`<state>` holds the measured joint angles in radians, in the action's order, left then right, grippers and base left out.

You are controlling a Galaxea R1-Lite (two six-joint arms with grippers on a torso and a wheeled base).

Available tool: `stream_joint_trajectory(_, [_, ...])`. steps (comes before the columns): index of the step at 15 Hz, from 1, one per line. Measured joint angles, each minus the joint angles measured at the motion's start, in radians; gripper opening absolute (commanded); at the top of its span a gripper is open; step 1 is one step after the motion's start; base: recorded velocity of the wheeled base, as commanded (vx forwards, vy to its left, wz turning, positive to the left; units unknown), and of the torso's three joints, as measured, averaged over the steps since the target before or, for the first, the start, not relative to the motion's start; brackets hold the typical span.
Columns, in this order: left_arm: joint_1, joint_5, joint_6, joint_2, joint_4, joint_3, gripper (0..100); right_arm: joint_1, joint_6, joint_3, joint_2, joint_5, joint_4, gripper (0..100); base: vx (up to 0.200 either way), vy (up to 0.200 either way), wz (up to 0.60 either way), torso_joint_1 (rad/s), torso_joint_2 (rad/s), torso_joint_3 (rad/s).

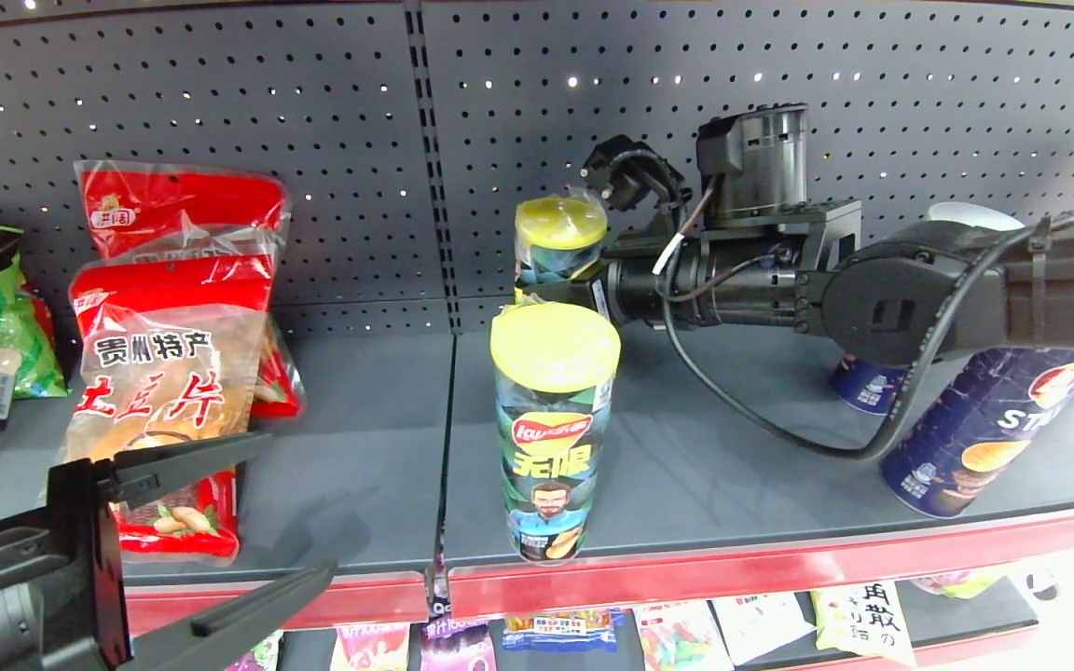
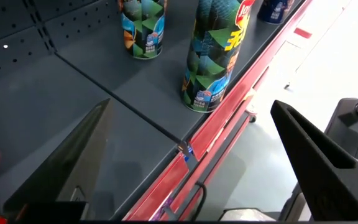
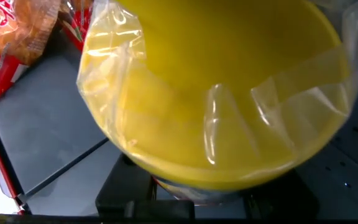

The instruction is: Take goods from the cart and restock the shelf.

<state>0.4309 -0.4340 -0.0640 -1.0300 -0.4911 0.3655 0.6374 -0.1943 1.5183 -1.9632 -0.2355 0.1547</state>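
I am holding my right hand point(image 1: 579, 284) out over the grey metal shelf with the red front edge point(image 1: 686, 466), near the dark pegboard wall at its back. As far as I can judge, this hand is closed around the tall chip can with the yellow plastic lid under clear wrap point(image 1: 560, 238). In the right wrist view the lid is sitting very close, with the dark fingers under it on both sides. I cannot tell if the foot of this can is touching the shelf, because something is hiding it.

That something is a second yellow-lidded can with a green and blue pattern point(image 1: 554, 429). It is standing upright just in front of my right hand, close to the red edge.

My left hand point(image 1: 299, 503) is hanging low in front of the shelf. Its two black fingers are spread wide and are holding nothing. Just beyond it, the red bags of snacks point(image 1: 169, 373) are leaning upright. On the far side of my right arm, the dark blue chip cans point(image 1: 975, 429) are resting, one of them tilted.

I am judging the task to be partly done: one can is placed, and one is being set behind it. Releasing this can is what is left here, and I cannot judge how much is waiting in the cart.
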Motion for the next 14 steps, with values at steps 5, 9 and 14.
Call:
stream_joint_trajectory(5, [0.0,-0.001,0.0,-0.006,-0.001,-0.001,100,-0.025,-0.001,-0.034,0.026,0.006,-0.003,0,0.0,0.0,0.0,0.0,0.0,0.0])
stream_joint_trajectory(9, [0.0,-0.001,0.0,-0.009,0.01,-0.001,100,-0.027,0.001,-0.053,0.037,0.006,0.0,0,0.0,0.0,0.0,0.0,0.0,0.0])
stream_joint_trajectory(14, [0.0,0.0,0.0,-0.009,0.012,0.004,100,-0.02,0.021,-0.062,0.046,0.006,0.001,100,0.0,0.0,0.0,0.0,0.0,0.0])
